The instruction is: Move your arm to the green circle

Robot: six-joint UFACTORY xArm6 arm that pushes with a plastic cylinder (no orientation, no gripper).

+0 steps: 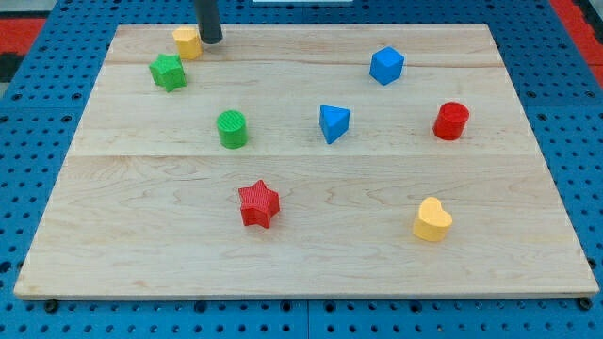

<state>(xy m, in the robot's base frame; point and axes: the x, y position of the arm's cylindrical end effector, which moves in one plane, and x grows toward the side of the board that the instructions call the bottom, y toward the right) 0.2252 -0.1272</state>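
Wooden surface (311, 254) fills most of the frame, light planks, sitting on a blue pegboard (38, 141) with red matting at the upper corners.

My rod comes down from the top edge at upper left, dark, straight, close to upright, only its lower stretch in frame. My tip (211, 41) sits at the top edge of the surface, just right of the yellow block (187, 42), touching or nearly so; cannot tell which. Shape of that yellow block is a hexagon. My tool is a plain rod: nothing to open or close, holding nothing.

Green circle (232, 129) is left of centre, well below my tip and slightly to its right, well apart from it, standing upright.

Green star (168, 72) is at upper left, just below-left of the yellow block. Blue triangle (334, 122) is at centre, right of the green circle. Blue cube (386, 65) is at upper right. Red cylinder (451, 121) is at right. Red star (258, 204) is at lower centre, below the green circle. Yellow heart (432, 219) is at lower right.
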